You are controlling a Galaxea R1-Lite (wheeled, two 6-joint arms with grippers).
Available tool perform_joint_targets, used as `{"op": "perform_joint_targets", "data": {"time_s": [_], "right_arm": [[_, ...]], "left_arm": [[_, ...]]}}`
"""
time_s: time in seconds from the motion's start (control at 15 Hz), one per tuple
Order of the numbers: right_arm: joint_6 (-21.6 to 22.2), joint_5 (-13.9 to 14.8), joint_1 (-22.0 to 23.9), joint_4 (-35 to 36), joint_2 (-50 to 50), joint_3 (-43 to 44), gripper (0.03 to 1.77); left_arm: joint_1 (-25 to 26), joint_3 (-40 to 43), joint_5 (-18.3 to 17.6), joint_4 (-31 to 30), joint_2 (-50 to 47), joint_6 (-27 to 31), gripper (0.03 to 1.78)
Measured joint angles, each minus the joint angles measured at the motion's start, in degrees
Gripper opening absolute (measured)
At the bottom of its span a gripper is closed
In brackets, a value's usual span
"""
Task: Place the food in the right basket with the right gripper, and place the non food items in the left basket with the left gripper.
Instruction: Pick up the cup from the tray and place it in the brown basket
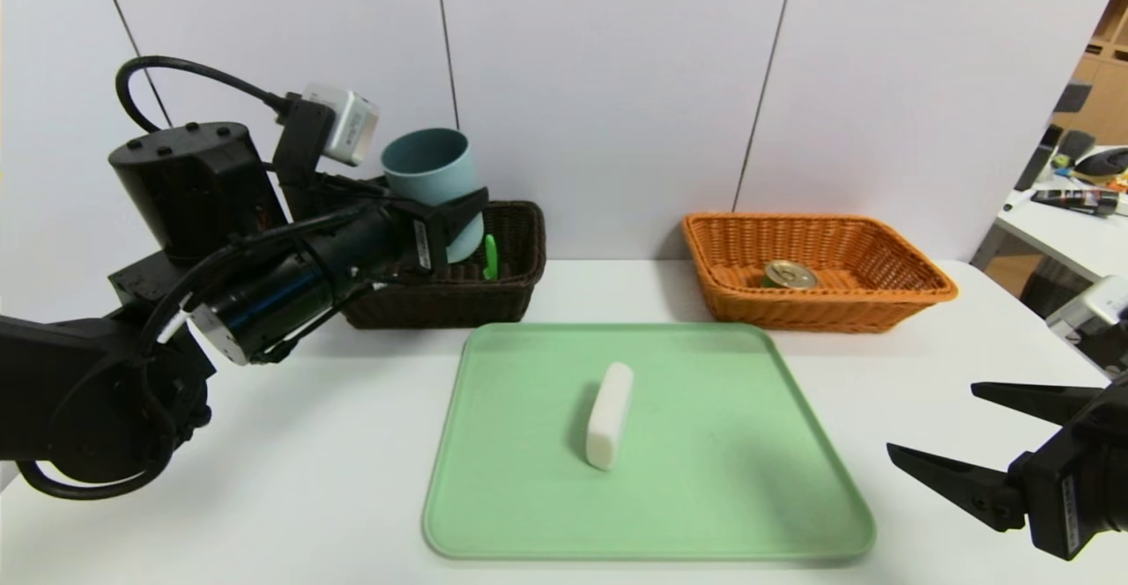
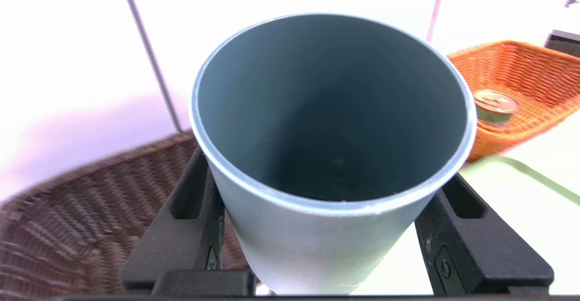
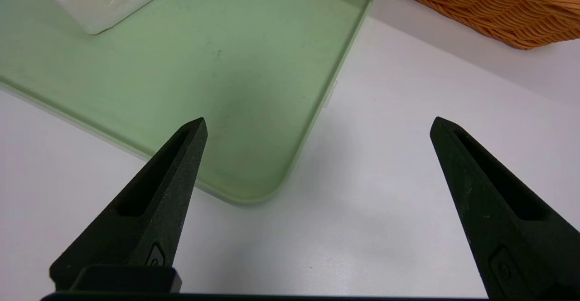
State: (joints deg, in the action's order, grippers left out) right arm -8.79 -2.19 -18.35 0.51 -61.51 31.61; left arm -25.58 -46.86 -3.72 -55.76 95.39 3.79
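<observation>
1. my left gripper [image 1: 454, 215] is in front of the dark basket [image 1: 441, 303], its jaws part open and closed on the blue cup [image 2: 333, 237], one on each side of it.
2. the cup is in my grip, in front of the basket rather than resting in it; its mouth faces up, a little tilted, and i see nothing in the part of its inside that shows.
3. in the dark basket, at my left, there is a green thing [image 1: 491, 257]; my arm and the cup hide part of the inside, so i cannot tell what else is there.
4. the orange basket [image 1: 820, 296], at my right, holds a can [image 1: 790, 275] with a ring pull on its lid, near the basket's front wall.
5. between me and the baskets is the green tray [image 1: 705, 497], with one white block [image 1: 610, 418] lying on it, near the middle, touching neither rim.
6. my right gripper [image 1: 934, 422] hangs beside the tray, at its right, jaws spread wide with nothing between them.
7. both baskets and the tray sit on the white table [image 1: 308, 497].
</observation>
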Motion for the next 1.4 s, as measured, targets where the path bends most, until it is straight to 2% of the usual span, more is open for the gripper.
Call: {"op": "perform_joint_targets", "data": {"time_s": [0.2,0.4,1.0,1.4], "right_arm": [[-0.07,-0.01,0.00,0.00,-0.22,0.09,1.69],[-0.52,0.09,0.00,0.01,-0.34,0.17,1.69],[-0.63,0.20,0.00,-0.05,-0.02,-0.37,1.69],[-0.66,0.24,-0.09,-0.02,0.07,-0.37,1.69]], "left_arm": [[3.75,-3.17,-1.90,2.21,0.13,0.04,1.14],[5.73,-4.79,-2.23,2.35,1.61,0.12,1.14],[7.17,-10.80,-2.01,1.66,11.52,0.34,1.14],[9.35,-15.20,-2.23,4.05,16.98,3.21,1.14]]}}
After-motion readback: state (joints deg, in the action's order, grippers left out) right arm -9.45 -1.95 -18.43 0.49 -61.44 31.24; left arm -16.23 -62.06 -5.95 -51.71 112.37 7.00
